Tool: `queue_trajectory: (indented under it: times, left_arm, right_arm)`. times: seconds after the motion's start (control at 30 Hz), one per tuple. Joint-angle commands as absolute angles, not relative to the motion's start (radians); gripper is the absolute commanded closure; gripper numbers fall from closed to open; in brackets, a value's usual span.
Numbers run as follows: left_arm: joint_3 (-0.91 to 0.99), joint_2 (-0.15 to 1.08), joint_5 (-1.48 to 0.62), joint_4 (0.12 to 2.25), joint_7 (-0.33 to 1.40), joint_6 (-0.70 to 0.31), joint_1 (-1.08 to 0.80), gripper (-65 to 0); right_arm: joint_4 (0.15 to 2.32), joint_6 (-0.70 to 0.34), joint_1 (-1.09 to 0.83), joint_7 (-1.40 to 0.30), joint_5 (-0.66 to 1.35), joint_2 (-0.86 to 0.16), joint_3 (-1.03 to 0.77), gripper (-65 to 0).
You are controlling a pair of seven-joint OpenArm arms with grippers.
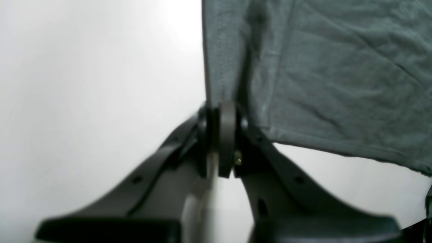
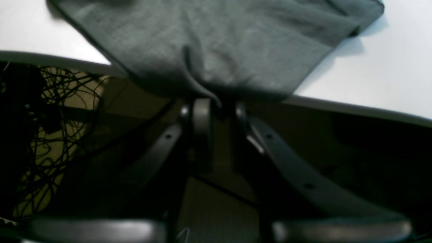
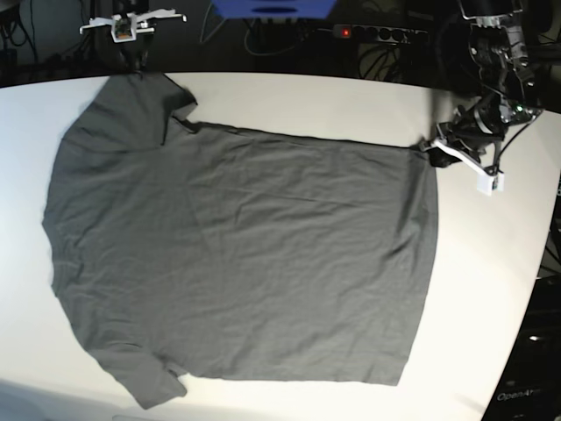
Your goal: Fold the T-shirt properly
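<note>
- So here's where we are: the T-shirt (image 3: 245,254) lies spread flat across the white table (image 3: 491,289), sleeves toward the left of the base view, hem toward the right.
- Our left gripper (image 1: 222,111) is clamped tight on the far hem corner; the wrist view shows fabric pinched between its closed jaws.
- Our right gripper (image 2: 216,104) sits at the far sleeve, right at the table edge. Its jaws look nearly together with a ridge of cloth running down between them, but the view is dark and blurry, so we can't say for sure the cloth is actually caught.
- Biggest worry: if that right pinch only has a thin fold, lifting could let the sleeve slip out and we'd drag just one side, skewing the whole fold.
- The sleeve overhangs the edge a bit, so a bad pull might slide the shirt off toward the cables (image 2: 50,135) below.
- Soft wrinkly fabric also bunches easily; uneven lift heights between the arms would leave creases baked into the fold.
</note>
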State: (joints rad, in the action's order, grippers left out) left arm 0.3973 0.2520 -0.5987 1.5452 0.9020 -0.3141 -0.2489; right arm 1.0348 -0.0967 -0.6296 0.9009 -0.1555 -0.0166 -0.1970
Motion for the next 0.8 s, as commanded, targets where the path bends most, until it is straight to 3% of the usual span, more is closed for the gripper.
queue_trajectory:
  times: [0.0,0.13,0.77]
  left_arm:
    - [0.400,0.265,-0.608,1.558,0.891,-0.317,-0.239,-4.3]
    - [0.400,0.265,-0.608,1.558,0.891,-0.317,-0.239,-4.3]
    - [0.400,0.263,-0.621,1.569,0.897,-0.318,-0.248,-4.2]
  right_arm:
    - [1.053,-0.090,-0.630,0.978,-0.147,-0.022,-0.200,-3.8]
    - [1.058,-0.090,-0.639,0.978,-0.147,-0.022,-0.200,-0.7]
    - [1.059,-0.088,-0.714,1.178,-0.153,0.018,-0.268,-0.7]
